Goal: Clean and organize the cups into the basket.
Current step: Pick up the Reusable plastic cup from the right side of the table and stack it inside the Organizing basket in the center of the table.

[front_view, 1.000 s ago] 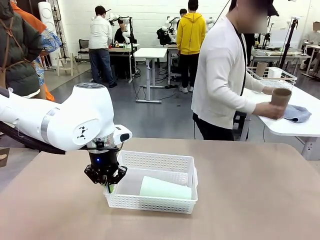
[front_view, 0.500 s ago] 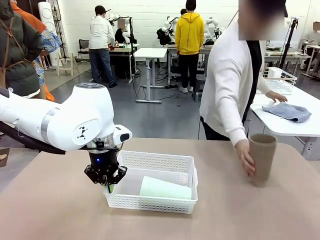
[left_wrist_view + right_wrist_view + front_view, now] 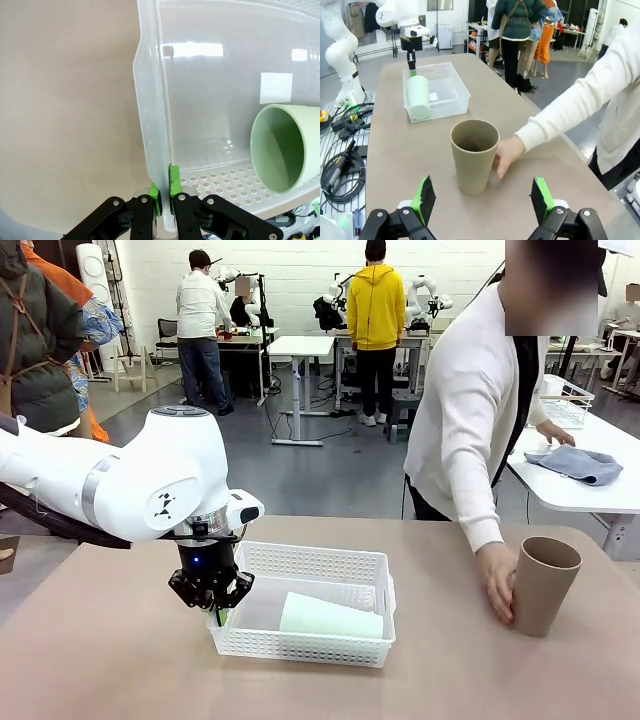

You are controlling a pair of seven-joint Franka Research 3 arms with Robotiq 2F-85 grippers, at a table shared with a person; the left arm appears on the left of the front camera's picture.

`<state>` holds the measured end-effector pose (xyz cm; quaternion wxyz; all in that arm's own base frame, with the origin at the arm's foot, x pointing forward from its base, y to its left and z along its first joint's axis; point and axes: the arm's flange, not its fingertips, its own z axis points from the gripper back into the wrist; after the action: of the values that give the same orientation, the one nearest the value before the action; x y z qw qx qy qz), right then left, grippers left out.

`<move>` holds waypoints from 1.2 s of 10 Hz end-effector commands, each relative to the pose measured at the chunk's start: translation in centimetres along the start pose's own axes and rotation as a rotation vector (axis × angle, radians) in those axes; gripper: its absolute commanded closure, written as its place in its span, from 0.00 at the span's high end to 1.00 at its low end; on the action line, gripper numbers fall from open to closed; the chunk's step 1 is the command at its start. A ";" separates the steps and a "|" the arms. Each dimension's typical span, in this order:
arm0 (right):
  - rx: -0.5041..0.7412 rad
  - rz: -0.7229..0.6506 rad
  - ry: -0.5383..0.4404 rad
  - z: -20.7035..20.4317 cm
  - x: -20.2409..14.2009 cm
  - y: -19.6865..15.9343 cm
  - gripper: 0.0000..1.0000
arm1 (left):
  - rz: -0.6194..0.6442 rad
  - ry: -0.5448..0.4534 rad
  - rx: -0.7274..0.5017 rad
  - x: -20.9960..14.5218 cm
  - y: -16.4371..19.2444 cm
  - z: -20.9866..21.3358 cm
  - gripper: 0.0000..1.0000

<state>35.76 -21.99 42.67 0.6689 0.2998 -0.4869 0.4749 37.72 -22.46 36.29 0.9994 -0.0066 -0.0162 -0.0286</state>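
Note:
The white lattice basket [image 3: 300, 645] sits on the table left of centre, and a mint green cup [image 3: 330, 618] lies on its side in it. My left gripper [image 3: 218, 615] is shut on the basket's left wall [image 3: 150, 125], green pads [image 3: 173, 182] pinching the rim. The cup's open mouth [image 3: 282, 150] faces that wrist camera. A tan-brown cup [image 3: 543, 585] stands upright at the table's right, with the person's hand [image 3: 497, 585] against it. My right gripper [image 3: 482, 197] hangs open just short of this cup [image 3: 474, 155], nothing between its fingers. The basket [image 3: 455, 95] lies farther off.
The person in a white top stands at the table's far right corner. Behind them a side table holds a blue cloth [image 3: 580, 462] and a wire rack [image 3: 565, 400]. Cables [image 3: 340, 165] lie beside the table's edge. Bare tabletop lies between basket and brown cup.
The person carried the tan-brown cup over from the side table and set it upright on my table's right side. My left gripper and the basket have not moved.

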 end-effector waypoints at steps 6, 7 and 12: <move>0.003 0.004 -0.002 -0.1 0.1 0.0 1.00 | -0.002 -0.003 -0.007 0.0 0.0 0.2 0.05; 0.003 0.004 -0.002 -0.1 0.1 0.0 1.00 | -0.002 -0.003 -0.007 0.0 0.0 0.2 0.05; 0.056 0.015 0.031 -0.9 -2.3 -0.3 1.00 | -0.002 -0.003 -0.007 0.0 0.0 0.2 0.05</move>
<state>35.79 -21.98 42.07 0.6697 0.3026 -0.4798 0.4792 37.72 -22.47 36.29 0.9994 -0.0066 -0.0162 -0.0286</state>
